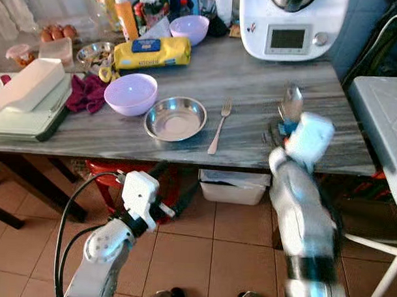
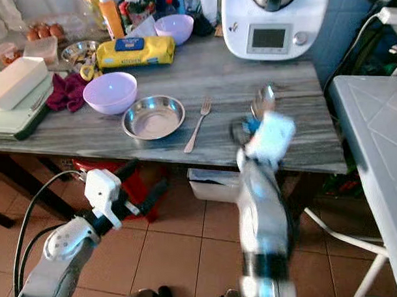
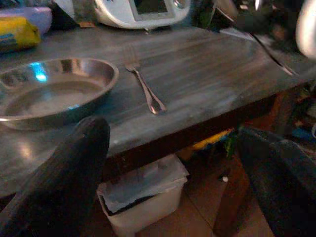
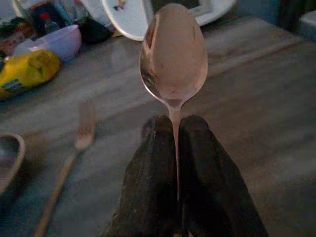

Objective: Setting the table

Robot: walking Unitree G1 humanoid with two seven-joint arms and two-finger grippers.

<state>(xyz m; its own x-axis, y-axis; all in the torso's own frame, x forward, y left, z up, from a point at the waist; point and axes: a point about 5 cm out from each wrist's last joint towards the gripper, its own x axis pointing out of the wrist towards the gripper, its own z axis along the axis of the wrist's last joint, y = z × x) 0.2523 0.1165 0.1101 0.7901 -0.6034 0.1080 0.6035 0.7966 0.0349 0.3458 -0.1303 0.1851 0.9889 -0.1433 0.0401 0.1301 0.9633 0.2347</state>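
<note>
Obs.: My right gripper (image 4: 175, 136) has its two black fingers pressed together on the handle of a spoon (image 4: 174, 57), bowl pointing out past the tips and held above the grey wooden table (image 1: 265, 102), near the front edge. The pinch sits low on the handle, just under the bowl, so the spoon stands stiff in line with the fingers instead of swinging. The arm is blurred in both eye views, so exact height over the wood is uncertain.

Setting so far: a steel bowl (image 1: 175, 118) sits near the front edge, and a fork (image 1: 219, 126) lies just beside it on its right, tines away from me. The spoon is over bare table to the right of the fork, apart from it. My judgement: the spoon belongs alongside the fork, parallel to it, to complete this place.

My left gripper (image 3: 173, 163) hangs in front of the table edge with fingers spread wide and nothing between them; it looks across the tabletop at the bowl and fork from the front edge. Idle for now.

Back of table is crowded: a lilac bowl (image 1: 130, 93), a yellow packet (image 1: 153, 52), a white kitchen machine (image 1: 291, 24). Front strip is the usable area.

Risk: the thin handle could twist on release and land skewed, or clip the fork.
</note>
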